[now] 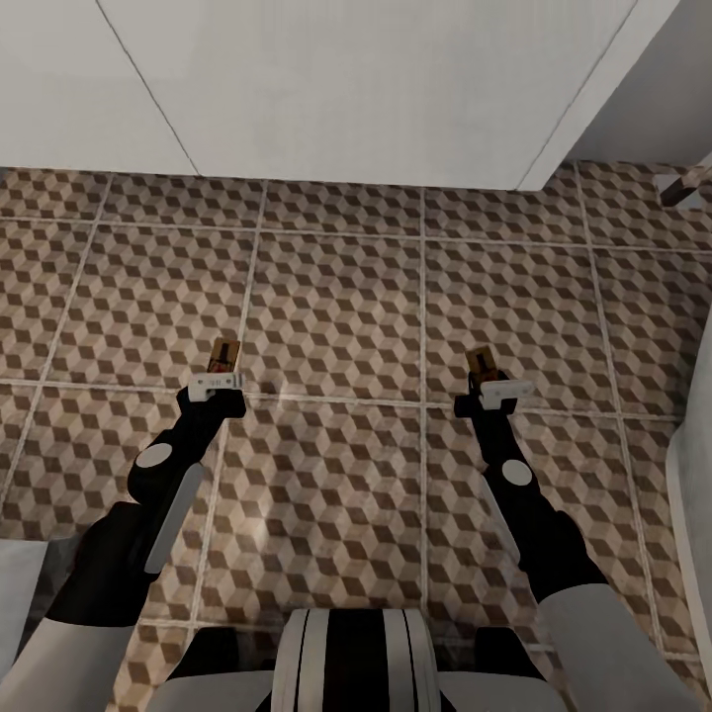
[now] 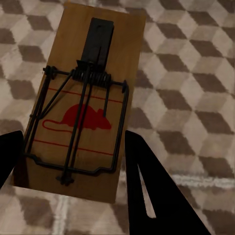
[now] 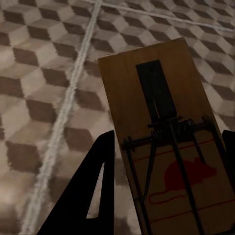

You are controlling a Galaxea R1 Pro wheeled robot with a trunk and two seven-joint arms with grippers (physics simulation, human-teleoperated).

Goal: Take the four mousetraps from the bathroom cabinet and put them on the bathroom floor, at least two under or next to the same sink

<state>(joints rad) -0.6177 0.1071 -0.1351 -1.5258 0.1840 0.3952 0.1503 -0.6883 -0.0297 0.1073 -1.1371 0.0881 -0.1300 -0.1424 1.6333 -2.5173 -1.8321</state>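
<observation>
Left claw [image 1: 220, 384]: it is clamping the near end of one mousetrap [image 1: 225, 352], holding it out over the bathroom floor [image 1: 336, 297].
Right claw [image 1: 491, 389]: it is gripping a second mousetrap [image 1: 482, 362] the same way, well apart from the first.
Step in hand: both arms are probably about to set the traps down; lowering them flat onto the tiles before letting go looks wisest.
Wrist views: each is showing the spring bar and red mouse mark [image 2: 81, 118] [image 3: 188, 174], which the head view is blurring.
White unit [image 1: 346, 89]: it is standing beyond; whether it is the sink cannot be told.
</observation>
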